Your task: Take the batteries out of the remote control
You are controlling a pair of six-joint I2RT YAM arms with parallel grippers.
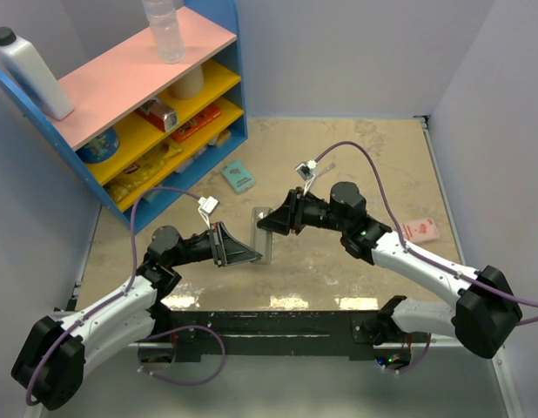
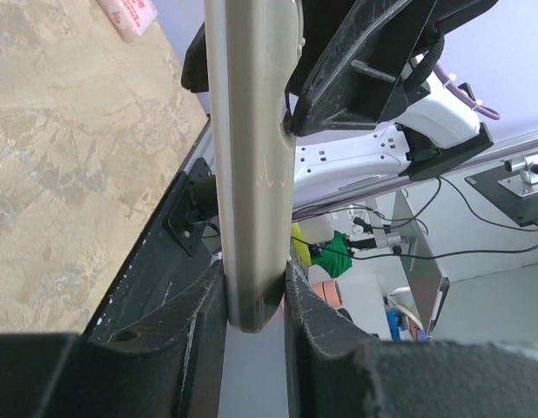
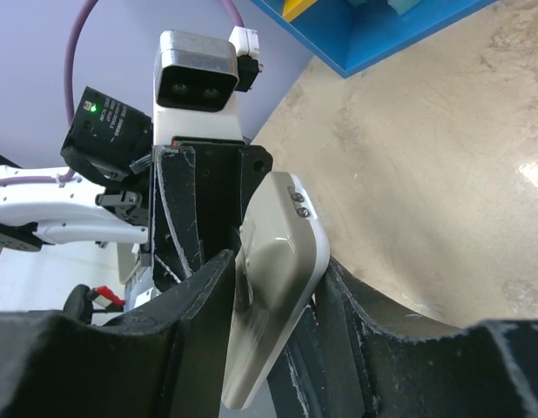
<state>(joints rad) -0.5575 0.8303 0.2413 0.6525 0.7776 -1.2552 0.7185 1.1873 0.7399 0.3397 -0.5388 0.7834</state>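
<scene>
The remote control [image 1: 264, 233] is a slim grey bar held in the air between my two grippers, above the middle of the table. My left gripper [image 1: 252, 252] is shut on one end of it; in the left wrist view the bar [image 2: 252, 174] stands up from between the fingertips of this gripper [image 2: 256, 292]. My right gripper [image 1: 267, 221] is part open around the other end; in the right wrist view the remote [image 3: 282, 279] sits tilted between the tips of this gripper [image 3: 278, 292]. The batteries are hidden.
A blue shelf unit [image 1: 121, 113] with packets stands at the back left, with a white bottle [image 1: 30, 70] and a clear bottle [image 1: 164, 30] on top. A teal flat box [image 1: 239, 177] lies behind the grippers. A pink packet [image 1: 420, 230] lies at the right.
</scene>
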